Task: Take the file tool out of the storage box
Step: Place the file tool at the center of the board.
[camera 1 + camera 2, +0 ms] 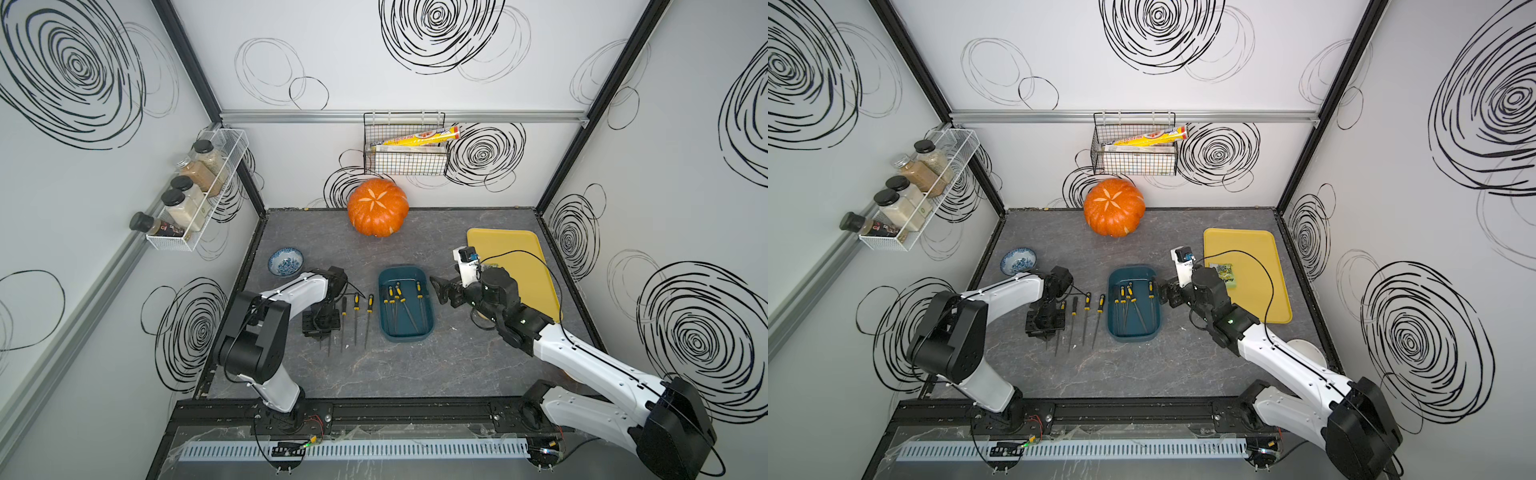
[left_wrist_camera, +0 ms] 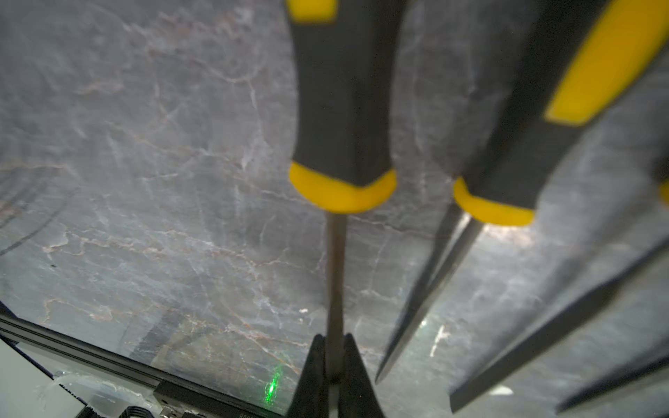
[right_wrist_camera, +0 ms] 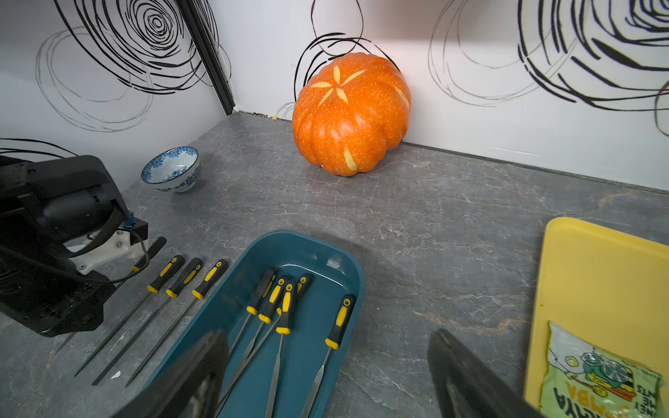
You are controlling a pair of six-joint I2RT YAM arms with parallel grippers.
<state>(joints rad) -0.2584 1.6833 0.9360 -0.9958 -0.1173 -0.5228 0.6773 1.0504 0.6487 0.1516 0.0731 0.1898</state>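
Observation:
The dark teal storage box (image 1: 403, 271) (image 1: 1131, 270) (image 3: 307, 249) sits mid-table with several black-and-yellow file tools (image 1: 400, 305) (image 3: 286, 311) lying in it. Three more files (image 1: 356, 316) lie in a row on the table left of the box. A fourth file (image 2: 340, 108) (image 1: 1062, 308) is at the left end of that row, with my left gripper (image 2: 335, 347) (image 1: 322, 338) shut on its thin shaft, low over the table. My right gripper (image 3: 329, 347) (image 1: 442, 289) hangs open over the box's right edge with nothing between its fingers.
An orange pumpkin (image 1: 377, 212) stands at the back wall. A blue-patterned bowl (image 1: 285, 262) is at the left, near my left arm. On the right lies a yellow tray (image 1: 511, 249) holding a green snack packet (image 1: 1225, 274). A wire basket (image 1: 405, 145) and a spice rack (image 1: 195, 195) hang on the walls.

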